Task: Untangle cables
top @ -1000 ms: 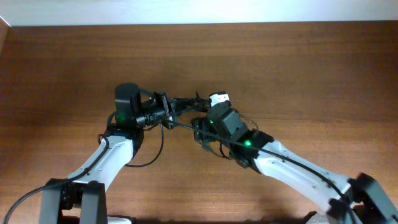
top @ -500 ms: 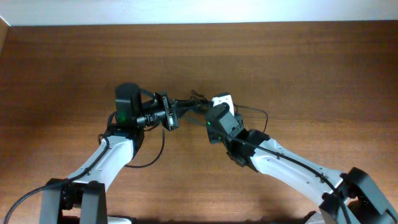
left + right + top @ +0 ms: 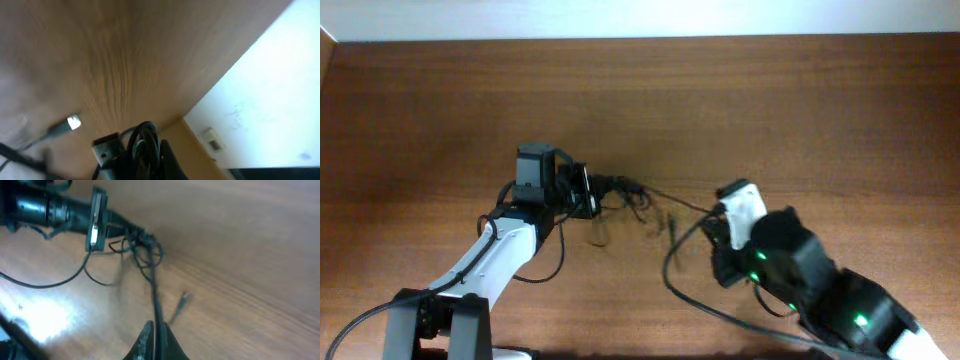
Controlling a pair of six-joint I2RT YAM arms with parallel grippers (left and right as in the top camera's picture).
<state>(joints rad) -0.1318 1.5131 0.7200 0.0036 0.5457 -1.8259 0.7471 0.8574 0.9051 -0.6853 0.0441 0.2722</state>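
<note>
Right gripper (image 3: 154, 341): closed on one thin strand (image 3: 152, 295), which runs in between its fingers; it sits well to the right of the knot, judged so as to draw this single cord out of the rest
Left gripper (image 3: 592, 192): closed on the bunch (image 3: 623, 188), with black loops coiled right at its fingers in the left wrist view; judged to act as the anchor, so the knot does not follow while the other end is drawn away
Table (image 3: 770, 100): brown wood under everything; wide room behind and to the right of both arms, so nothing there blocks a longer draw
Right arm's own cable (image 3: 670, 275): thick black loop hanging in the air beside the right gripper, near the strand's end; a likely thing to snag, or to be mistaken for the task's cords
Cables: all between the two grippers, near the middle of the table; the bunch is at the left one, and the strand reaches nearly straight to the right one
Bunch: several loops crossed over each other just beyond the left fingers; judged not yet undone; which cord passes over which cannot be told
Plug end (image 3: 184, 299): small and loose, just beside the strand; blurred; could catch in a loop as the cord slides
</note>
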